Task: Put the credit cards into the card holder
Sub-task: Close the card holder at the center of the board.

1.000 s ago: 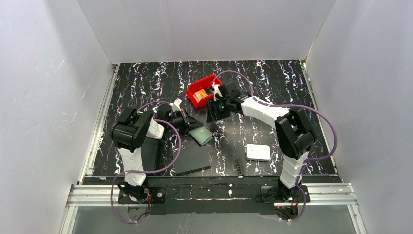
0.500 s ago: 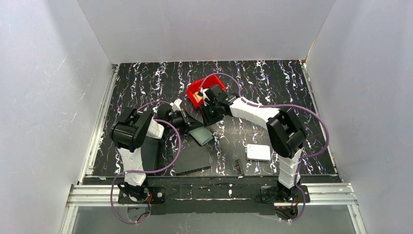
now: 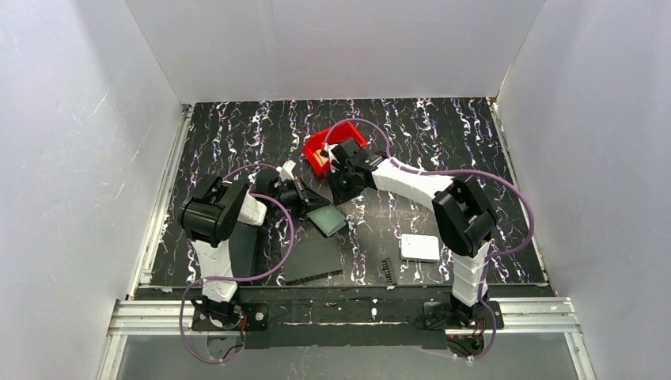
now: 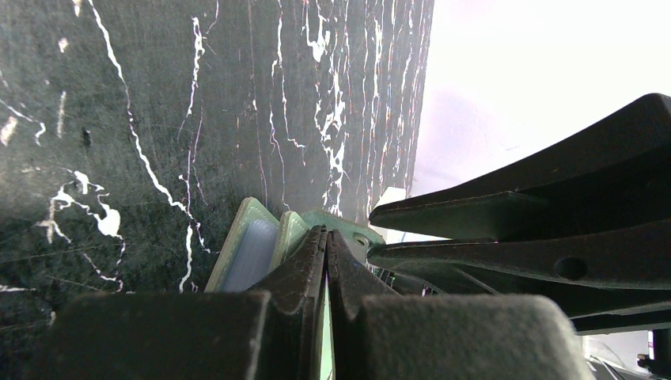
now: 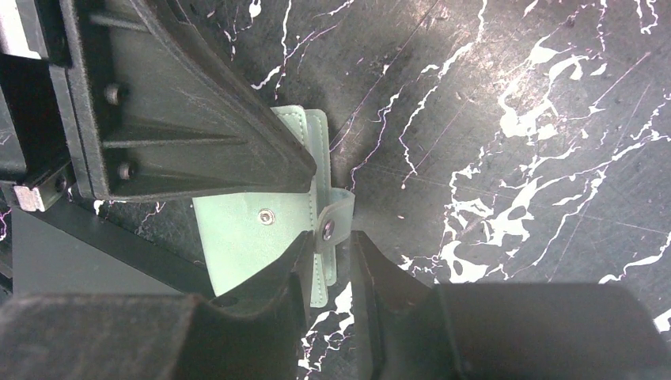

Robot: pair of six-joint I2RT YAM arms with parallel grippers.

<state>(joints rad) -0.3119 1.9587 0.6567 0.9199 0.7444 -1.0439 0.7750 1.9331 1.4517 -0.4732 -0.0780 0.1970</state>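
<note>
Lower centre of the top view: flat black rectangles [image 3: 312, 255], white box [image 3: 419, 247] to their right. Mid-frame sits the card holder [image 3: 327, 219], with the left gripper [image 4: 326, 239] clamped tight on its edge. Right gripper [image 5: 332, 239] jaws are narrowly apart, straddling the holder's snap tab [image 5: 334, 212], not pinching it. Farther up is the red bin [image 3: 315, 144] holding the credit cards [image 3: 320, 161], orange showing.
</note>
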